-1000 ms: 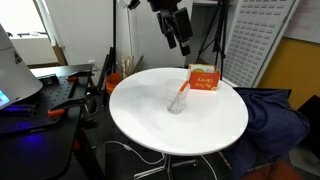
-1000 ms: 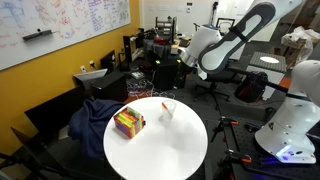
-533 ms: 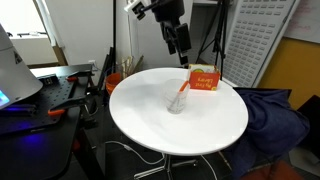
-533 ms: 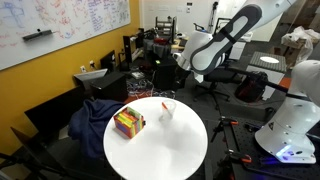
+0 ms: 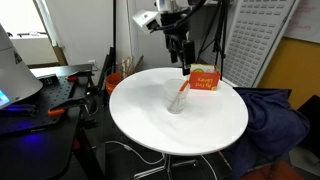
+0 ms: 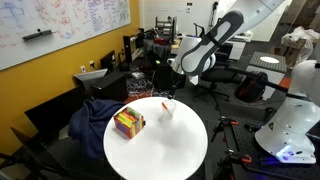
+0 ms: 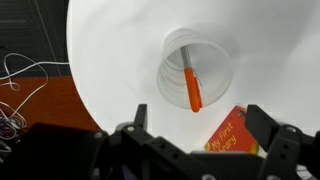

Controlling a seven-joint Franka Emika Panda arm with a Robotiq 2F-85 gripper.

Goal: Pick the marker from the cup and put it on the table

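The orange-red marker stands tilted inside the clear cup, which sits on the round white table. In both exterior views the cup stands near the table's middle with the marker leaning out of it. My gripper is open and empty, hanging above the cup and the box; it also shows in both exterior views.
An orange-red rectangular box lies on the table next to the cup. A dark cluttered desk stands beside the table. A blue cloth-covered seat is on the other side. Cables lie on the floor.
The arm has lowered and swung toward the cup over the last second. The gripper stays open; the cup, marker and box have not moved.
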